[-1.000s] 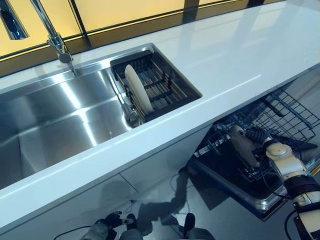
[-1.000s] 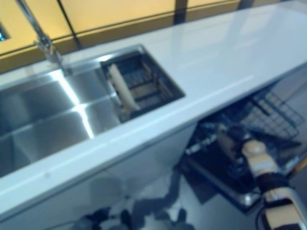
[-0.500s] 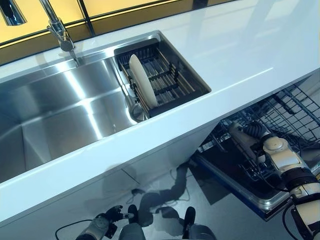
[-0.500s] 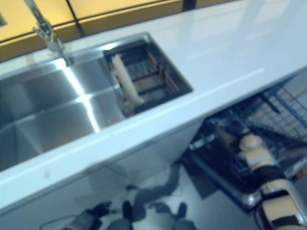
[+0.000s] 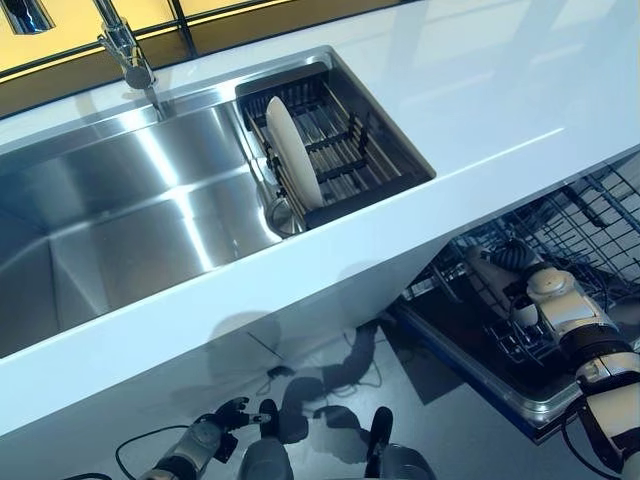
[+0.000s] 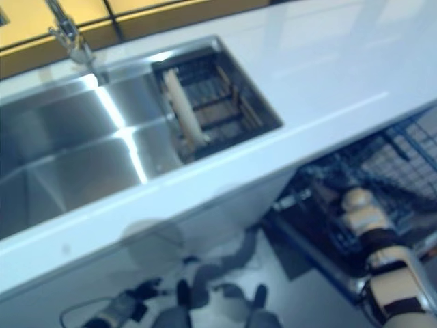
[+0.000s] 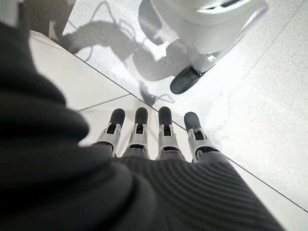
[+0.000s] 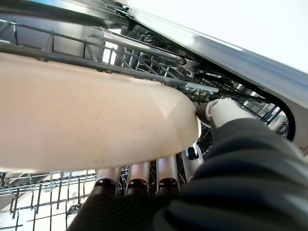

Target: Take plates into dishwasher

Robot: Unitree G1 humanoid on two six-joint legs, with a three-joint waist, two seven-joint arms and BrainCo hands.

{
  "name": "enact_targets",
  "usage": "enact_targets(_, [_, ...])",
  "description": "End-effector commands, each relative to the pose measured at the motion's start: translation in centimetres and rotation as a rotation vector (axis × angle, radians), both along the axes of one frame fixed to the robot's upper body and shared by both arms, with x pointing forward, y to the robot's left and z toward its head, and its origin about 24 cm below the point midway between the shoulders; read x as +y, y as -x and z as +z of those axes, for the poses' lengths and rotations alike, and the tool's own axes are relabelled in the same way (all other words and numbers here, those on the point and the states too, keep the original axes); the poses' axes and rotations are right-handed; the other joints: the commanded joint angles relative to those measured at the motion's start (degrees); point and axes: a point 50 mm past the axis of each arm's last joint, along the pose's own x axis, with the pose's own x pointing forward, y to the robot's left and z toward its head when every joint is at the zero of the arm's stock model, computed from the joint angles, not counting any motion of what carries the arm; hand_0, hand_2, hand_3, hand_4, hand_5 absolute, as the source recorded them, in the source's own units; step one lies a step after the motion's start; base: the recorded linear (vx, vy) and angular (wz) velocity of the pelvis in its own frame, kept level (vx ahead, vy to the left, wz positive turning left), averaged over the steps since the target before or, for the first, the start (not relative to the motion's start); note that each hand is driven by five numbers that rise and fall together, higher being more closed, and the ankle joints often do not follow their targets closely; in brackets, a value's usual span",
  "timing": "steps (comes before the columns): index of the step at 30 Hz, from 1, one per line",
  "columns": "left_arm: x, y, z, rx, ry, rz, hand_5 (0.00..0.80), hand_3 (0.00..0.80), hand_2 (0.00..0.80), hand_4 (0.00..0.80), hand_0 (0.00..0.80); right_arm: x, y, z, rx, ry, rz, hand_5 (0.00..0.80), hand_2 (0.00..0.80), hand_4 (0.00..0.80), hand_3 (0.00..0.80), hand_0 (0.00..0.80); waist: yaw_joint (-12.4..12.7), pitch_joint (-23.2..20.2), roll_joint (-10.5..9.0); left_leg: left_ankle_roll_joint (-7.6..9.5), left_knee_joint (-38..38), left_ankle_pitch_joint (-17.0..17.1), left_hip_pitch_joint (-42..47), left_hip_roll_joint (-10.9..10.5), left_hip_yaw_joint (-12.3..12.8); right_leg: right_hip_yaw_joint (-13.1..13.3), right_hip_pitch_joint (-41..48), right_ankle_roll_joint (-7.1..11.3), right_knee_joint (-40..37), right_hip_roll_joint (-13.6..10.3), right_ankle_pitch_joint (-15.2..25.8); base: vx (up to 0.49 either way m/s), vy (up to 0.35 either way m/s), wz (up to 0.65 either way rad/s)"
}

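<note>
Holding a cream plate (image 8: 91, 125) in the dishwasher, the right hand (image 5: 515, 262) is showing at about 4 o'clock in the head views, below the front edge of the white surface (image 5: 480, 90). In the right wrist view its fingers (image 8: 139, 173) are running behind the plate while its thumb (image 8: 224, 111) is pressing the plate's rim from the other side, so the hand is clamped on that plate. The plate is standing on edge among the wires of the lower rack (image 5: 520, 345), which is pulled out over the open dishwasher door (image 5: 470, 350); a second wire rack (image 5: 590, 215) is sitting above it under the surface.

A second plate (image 5: 292, 155) is standing upright on its edge in the dark drying rack (image 5: 350, 150), which is filling the right end of the steel sink (image 5: 130, 220) at about 12 o'clock. A tap (image 5: 125, 45) is rising behind the sink at about 11 o'clock.

At about 7 o'clock the left hand (image 7: 149, 139) is hanging low over the pale floor (image 7: 250, 96) with its fingers straight and spread apart, holding nothing.
</note>
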Motion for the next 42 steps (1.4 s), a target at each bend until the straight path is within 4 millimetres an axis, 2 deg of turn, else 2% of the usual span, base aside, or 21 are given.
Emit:
enact_targets(1, [-0.5,-1.7,0.6,-0.033,0.0,-0.057,0.0,0.0,0.0,0.0,0.0,1.1,-1.8,2.5,-0.084,0.048,0.041,0.8,0.8,0.8,0.8,0.8,0.98,0.12,-1.38,2.9,-0.8,2.16,-2.77,-1.84,1.43,0.73,-2.91,-2.9,5.28,2.52,-1.94,0.0,0.0,0.0])
enact_targets(23, [-0.8,-2.1,0.7,-0.04,0.002,-0.065,0.0,0.0,0.0,0.0,0.0,2.5,-1.7,0.0,-0.021,0.006,0.07,0.8,0.8,0.8,0.8,0.8,1.34,-0.5,-1.64,3.27,-0.8,1.64,-2.48,-2.39,1.65,0.3,-2.51,-2.37,4.54,1.94,-1.19,0.0,0.0,0.0])
enact_targets(24, [-0.8,-2.1,0.7,-0.04,0.001,-0.065,0.0,0.0,0.0,0.0,0.0,2.6,-1.6,-0.1,-0.019,0.004,0.071,0.706,0.706,0.706,0.706,0.706,1.34,-0.57,-1.73,3.29,-0.8,1.59,-2.4,-2.39,1.71,0.32,-2.47,-2.35,4.47,1.93,-1.13,0.0,0.0,0.0])
enact_targets(25, [-0.8,-2.1,0.8,-0.04,0.001,-0.065,0.0,0.0,0.0,0.0,0.0,2.7,-1.6,-0.2,-0.017,0.004,0.072,0.577,0.577,0.577,0.577,0.577,1.33,-0.62,-1.78,3.3,-0.8,1.56,-2.36,-2.39,1.76,0.34,-2.45,-2.34,4.43,1.92,-1.1,0.0,0.0,0.0])
enact_targets(26, [-0.8,-2.1,0.8,-0.038,0.001,-0.066,0.0,0.0,0.0,0.0,0.0,2.8,-1.6,-0.3,-0.015,0.005,0.074,0.282,0.282,0.282,0.282,0.282,1.29,-0.7,-1.85,3.32,-0.8,1.5,-2.23,-2.37,1.86,0.36,-2.34,-2.3,4.35,1.88,-1.05,0.0,0.0,0.0])
enact_targets(27, [-0.8,-2.1,0.7,-0.037,0.0,-0.068,0.0,0.0,0.0,0.0,0.0,2.9,-1.6,-0.4,-0.014,0.004,0.075,0.088,0.088,0.088,0.088,0.088,1.28,-0.77,-1.92,3.35,-0.8,1.47,-2.13,-2.36,1.92,0.39,-2.28,-2.26,4.3,1.88,-0.97,0.0,0.0,0.0])
enact_targets(28, [-0.8,-2.1,0.7,-0.037,0.0,-0.068,0.0,0.0,0.0,0.0,0.0,2.9,-1.6,-0.4,-0.014,0.003,0.075,0.0,0.0,0.0,0.0,0.0,1.28,-0.78,-1.94,3.35,-0.8,1.47,-2.1,-2.36,1.94,0.41,-2.27,-2.25,4.29,1.88,-0.94,0.0,0.0,0.0])
enact_targets(42, [-0.4,-2.0,0.8,-0.03,-0.008,-0.061,0.0,0.0,0.0,0.0,0.0,3.2,-1.4,-0.2,-0.044,-0.005,0.077,0.0,0.0,0.0,0.0,0.0,0.65,-1.33,-2.56,3.51,-0.8,1.13,-1.32,-2.16,2.66,0.99,-1.81,-2.05,3.82,2.06,-0.59,0.0,0.0,0.0])
